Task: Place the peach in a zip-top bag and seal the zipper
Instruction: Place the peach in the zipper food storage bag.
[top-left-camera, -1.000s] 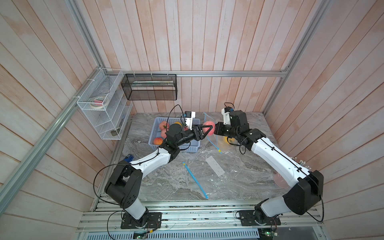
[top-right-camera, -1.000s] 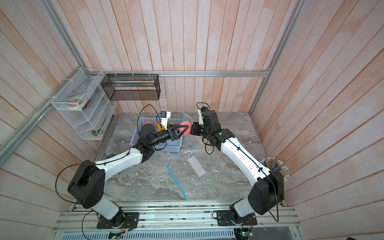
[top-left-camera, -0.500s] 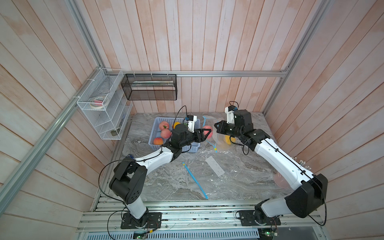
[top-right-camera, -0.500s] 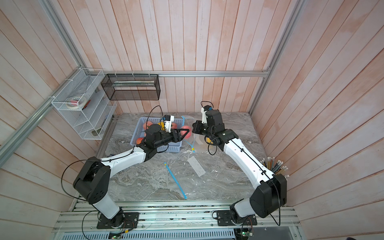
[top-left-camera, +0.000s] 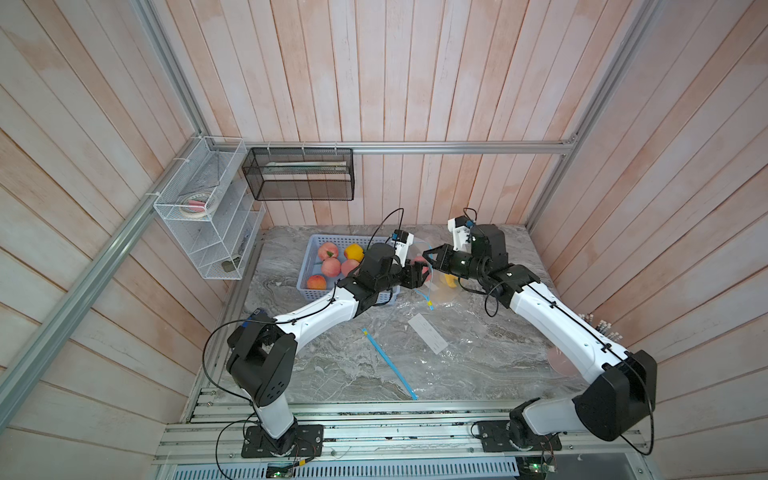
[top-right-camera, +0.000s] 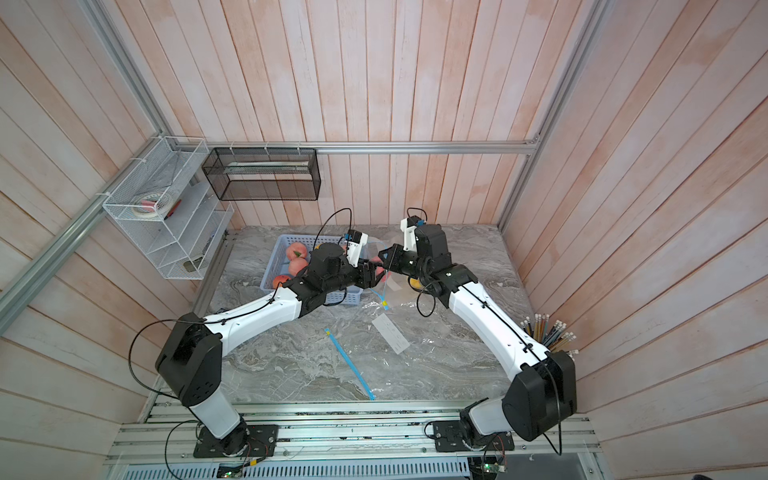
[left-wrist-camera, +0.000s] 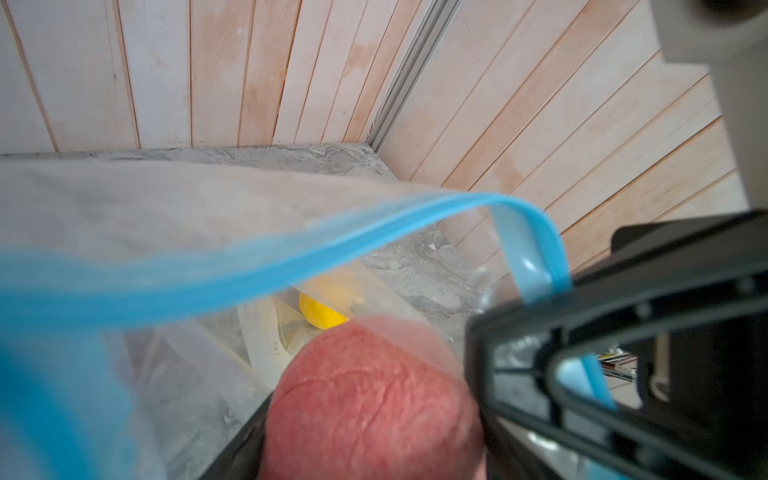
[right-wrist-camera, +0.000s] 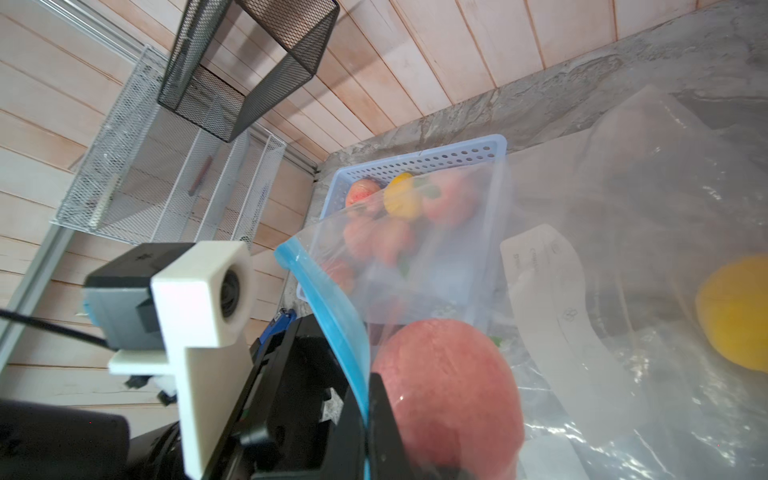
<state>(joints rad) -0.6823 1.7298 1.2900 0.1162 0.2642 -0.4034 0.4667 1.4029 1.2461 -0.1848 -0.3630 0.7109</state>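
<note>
Right wrist: peach (right-wrist-camera: 449, 395) just inside zipper (right-wrist-camera: 332, 316).

Peach (left-wrist-camera: 374, 407) cut by edge; zipper (left-wrist-camera: 208, 278) blurred, maybe unsealed.

A rosy, red-pink peach (left-wrist-camera: 374, 407), its skin faintly creased, sits clamped in the left gripper (top-left-camera: 417, 273) at the open mouth of a clear zip-top bag (right-wrist-camera: 623, 232), raised above the counter (top-left-camera: 332, 374) near the back wall. The bag's blue zipper (left-wrist-camera: 291, 257) is unsealed. One rim arches loosely over the fruit, and thin film drapes across part of it. The right gripper (top-left-camera: 425, 253) pinches the blue rim at one end, holding the mouth up, and the rest of the bag sags toward the counter.
</note>
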